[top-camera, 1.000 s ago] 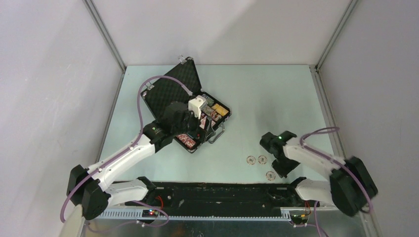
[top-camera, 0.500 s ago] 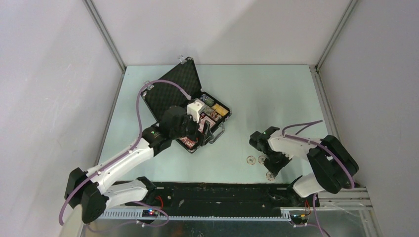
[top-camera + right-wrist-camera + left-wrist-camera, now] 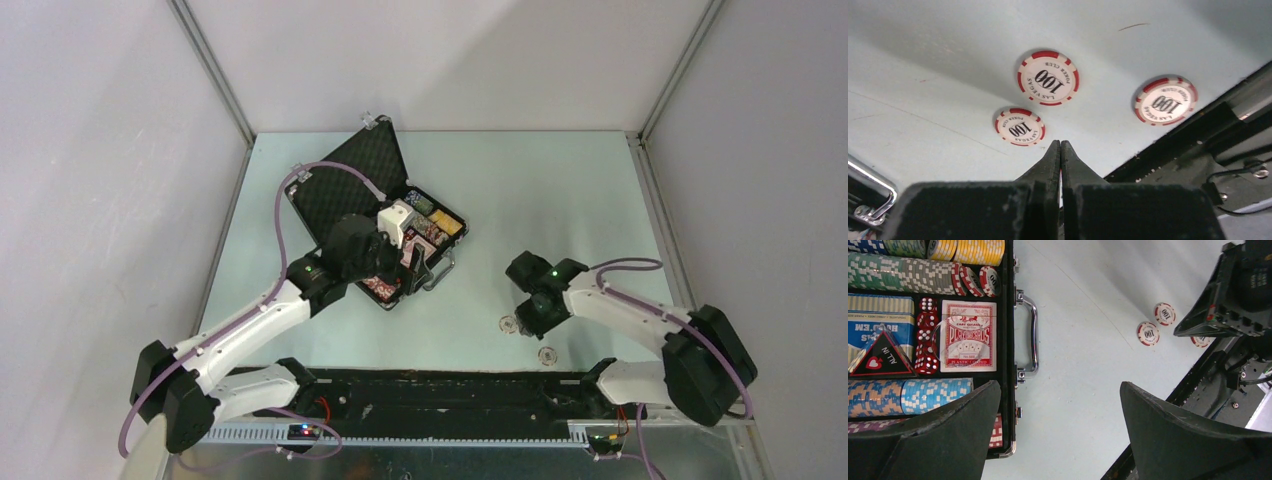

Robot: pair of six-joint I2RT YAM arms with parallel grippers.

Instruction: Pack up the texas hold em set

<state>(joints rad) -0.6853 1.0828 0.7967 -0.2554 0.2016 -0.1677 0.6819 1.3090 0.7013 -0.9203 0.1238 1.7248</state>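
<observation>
From above, your left arm (image 3: 250, 325) hid much of the case (image 3: 350, 185), and your right arm (image 3: 620, 305) covered one of the three loose chips (image 3: 1048, 77). The left wrist view cropped the case's left side.

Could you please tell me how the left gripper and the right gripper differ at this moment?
The left gripper is open; the right gripper is shut. The left hangs over the handle side of the case; the right is near the loose 100 chips. Both hold nothing.

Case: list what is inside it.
The case holds chips, a red card deck, a blue deck, red dice and an ALL IN marker. One finger of the left end effector hides part of the near chip rows.
</observation>
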